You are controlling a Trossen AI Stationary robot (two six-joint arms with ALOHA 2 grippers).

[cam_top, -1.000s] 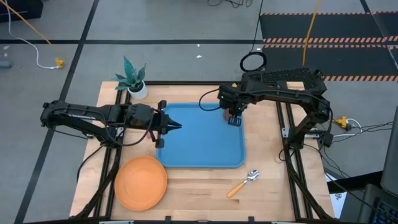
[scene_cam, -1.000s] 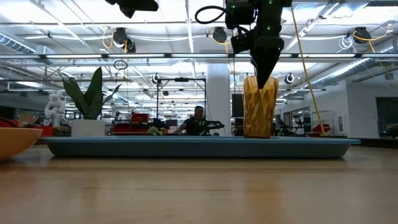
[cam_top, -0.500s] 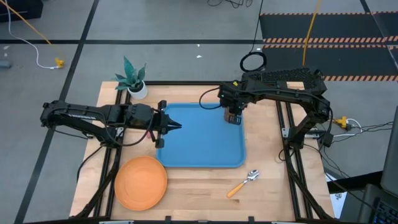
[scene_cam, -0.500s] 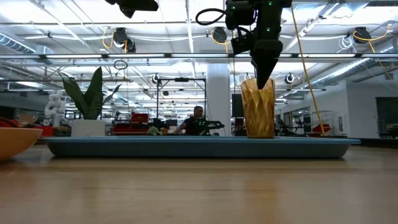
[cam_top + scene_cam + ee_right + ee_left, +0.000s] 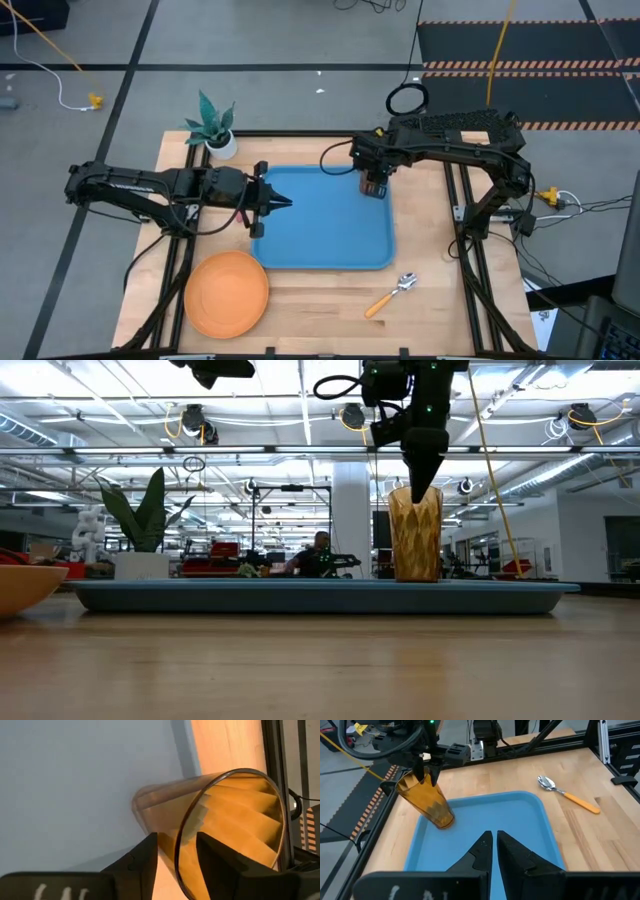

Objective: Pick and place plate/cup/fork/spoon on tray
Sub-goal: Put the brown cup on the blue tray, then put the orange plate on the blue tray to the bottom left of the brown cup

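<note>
The cup [image 5: 415, 533], ribbed translucent amber plastic, stands upright on the blue tray [image 5: 300, 250] near its far right corner. The right hand [image 5: 176, 851] straddles the rim, fingers spread either side of the wall; release seems underway, so lifting straight up comes next. The left hand [image 5: 493, 839], pressed together, waits over the tray's left edge.

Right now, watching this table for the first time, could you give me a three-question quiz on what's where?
1. True or false: the cup stands upright on the tray.
2. Which lies off the tray: A) the cup, B) the plate?
3. What lies on the wood near the tray's corner on the right arm's side?

Key: 1 true. 2 B. 3 the spoon.
</note>
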